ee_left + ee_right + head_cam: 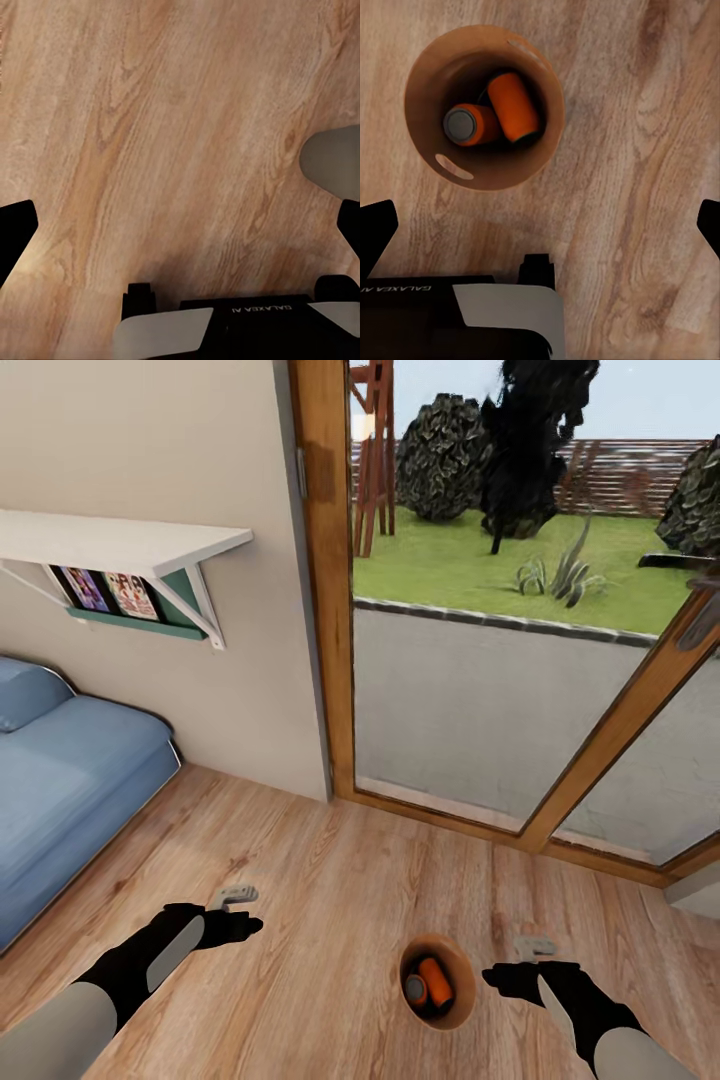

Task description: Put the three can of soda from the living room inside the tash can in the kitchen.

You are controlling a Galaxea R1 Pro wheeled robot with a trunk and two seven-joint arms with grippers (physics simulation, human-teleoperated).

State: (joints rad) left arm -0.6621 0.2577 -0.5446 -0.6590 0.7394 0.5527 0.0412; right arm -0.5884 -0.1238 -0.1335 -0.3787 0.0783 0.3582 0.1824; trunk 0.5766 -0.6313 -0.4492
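Note:
The tash can (461, 1000), a small copper-brown round bin, stands on the wood floor between my two arms. Two orange cans of soda lie inside it, one (514, 105) on its side and one (469, 124) with its grey end facing up; in the head view they show as orange (436, 980). My right gripper (534, 947) hovers just right of the bin, open and empty, with the bin's rim (484, 34) ahead of its spread fingers. My left gripper (233, 897) hangs open over bare floor, well left of the bin, holding nothing.
This is the living room: a blue sofa (60, 780) at the left, a white wall shelf (120, 540) above it, and wood-framed glass doors (330, 610) ahead looking onto a garden. Wood floor (330, 880) stretches between sofa and doors.

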